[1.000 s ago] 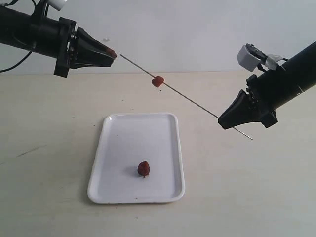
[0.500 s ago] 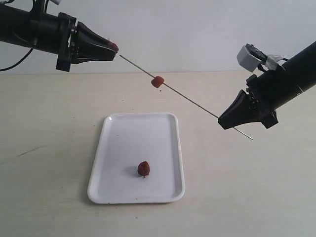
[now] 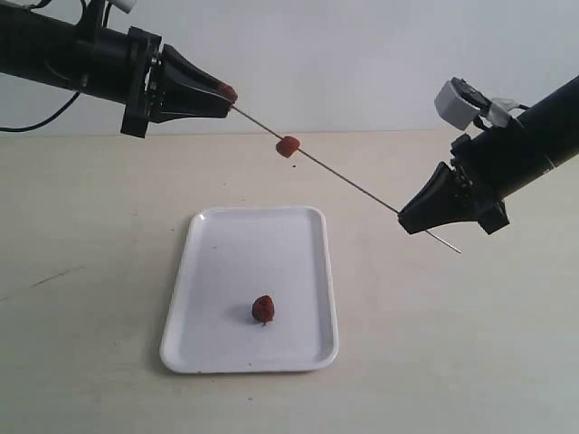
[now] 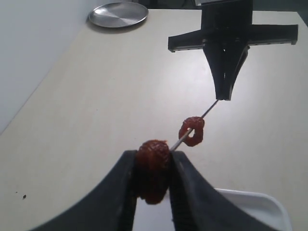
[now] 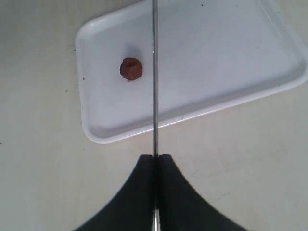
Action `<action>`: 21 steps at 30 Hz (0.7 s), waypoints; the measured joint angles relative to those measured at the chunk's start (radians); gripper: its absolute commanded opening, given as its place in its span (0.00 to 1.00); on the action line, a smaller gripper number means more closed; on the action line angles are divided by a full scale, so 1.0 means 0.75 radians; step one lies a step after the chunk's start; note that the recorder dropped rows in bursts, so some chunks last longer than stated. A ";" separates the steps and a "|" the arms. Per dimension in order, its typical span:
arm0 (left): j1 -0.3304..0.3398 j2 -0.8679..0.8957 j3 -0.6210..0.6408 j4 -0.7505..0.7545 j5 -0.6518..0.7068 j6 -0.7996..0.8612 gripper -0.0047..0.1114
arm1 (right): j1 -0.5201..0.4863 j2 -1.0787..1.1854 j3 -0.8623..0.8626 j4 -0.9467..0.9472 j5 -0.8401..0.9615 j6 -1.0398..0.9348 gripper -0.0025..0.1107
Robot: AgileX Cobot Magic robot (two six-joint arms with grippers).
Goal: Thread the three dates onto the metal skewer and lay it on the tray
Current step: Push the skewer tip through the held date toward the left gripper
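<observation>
Risk: splitting or dropping date (image 4: 153,171) pinched in left tool (image 3: 224,92) at skewer (image 3: 344,178) tip, raised clear of tray (image 3: 244,262), if pushed off-axis; right tool (image 3: 404,217) clamped on skewer.

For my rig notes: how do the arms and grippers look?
All matte black. The left arm and right arm are round tubes; the left gripper and right gripper taper like wedges. A black cable leaves the left arm; a white-grey block tops the right.
</observation>
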 measured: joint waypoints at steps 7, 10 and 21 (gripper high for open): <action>-0.025 0.000 0.000 0.040 0.000 0.000 0.24 | 0.000 0.000 0.000 0.011 0.000 -0.063 0.02; -0.047 0.000 0.000 0.067 0.002 0.000 0.24 | 0.000 0.000 0.000 0.014 0.000 -0.095 0.02; -0.076 0.000 0.000 0.106 0.002 -0.028 0.24 | 0.000 0.000 0.000 0.029 -0.010 -0.143 0.02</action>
